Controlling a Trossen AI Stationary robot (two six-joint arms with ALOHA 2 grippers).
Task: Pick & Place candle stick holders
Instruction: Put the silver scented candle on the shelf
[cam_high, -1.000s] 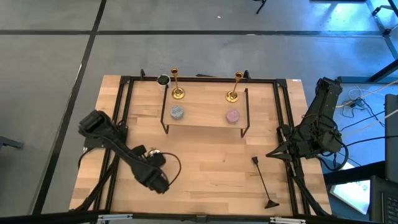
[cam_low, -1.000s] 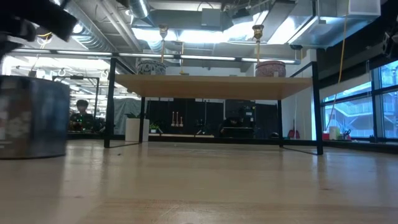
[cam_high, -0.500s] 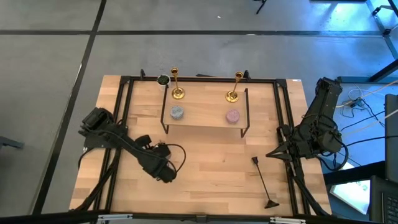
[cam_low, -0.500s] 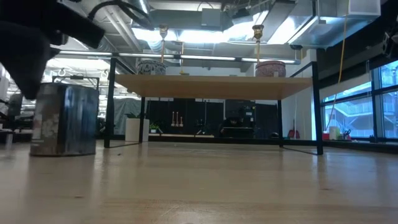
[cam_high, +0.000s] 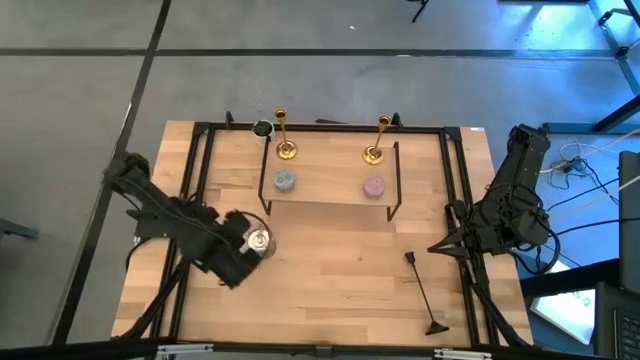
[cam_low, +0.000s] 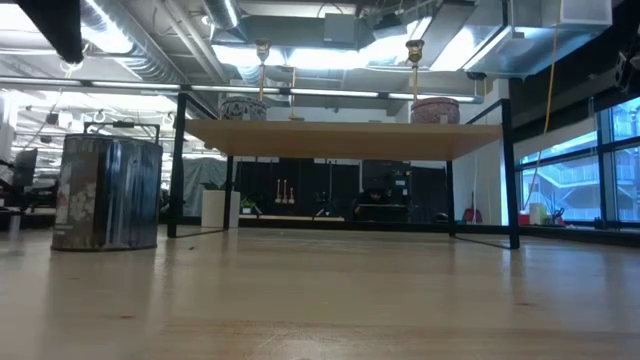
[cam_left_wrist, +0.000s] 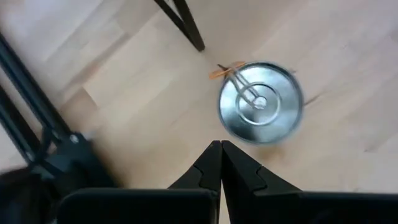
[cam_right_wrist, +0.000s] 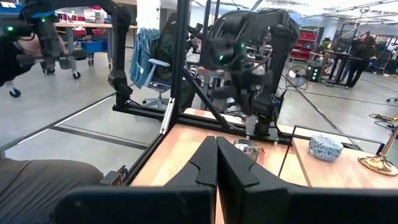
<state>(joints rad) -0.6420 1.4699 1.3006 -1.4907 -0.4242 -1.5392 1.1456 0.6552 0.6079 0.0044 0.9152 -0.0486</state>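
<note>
Moved: left gripper (cam_high: 243, 262) drawn back from silver tin (cam_high: 258, 241), fingers pressed together.
Candle stick holders (cam_high: 285, 135): apparently upright, shelf's rear edge.
Right gripper (cam_right_wrist: 216, 163): closed, tabletop's right edge.

A wooden table (cam_high: 330, 270) is carrying a low shelf (cam_high: 330, 186) with a wooden top and thin black legs, standing toward its far edge. On the shelf, a blue-grey candle (cam_high: 285, 181) and a pink candle (cam_high: 374, 186) are sitting well apart, each near the front edge. A silver tin (cam_high: 258, 240) is standing upright on the table just in front of the shelf's left front leg; an orange strip (cam_left_wrist: 225, 70) is lying across its lid rim. A small dark round pot (cam_high: 262, 128) is sitting by the shelf's far left corner. A black long-handled tool (cam_high: 423, 293) is lying on the table's right side.
</note>
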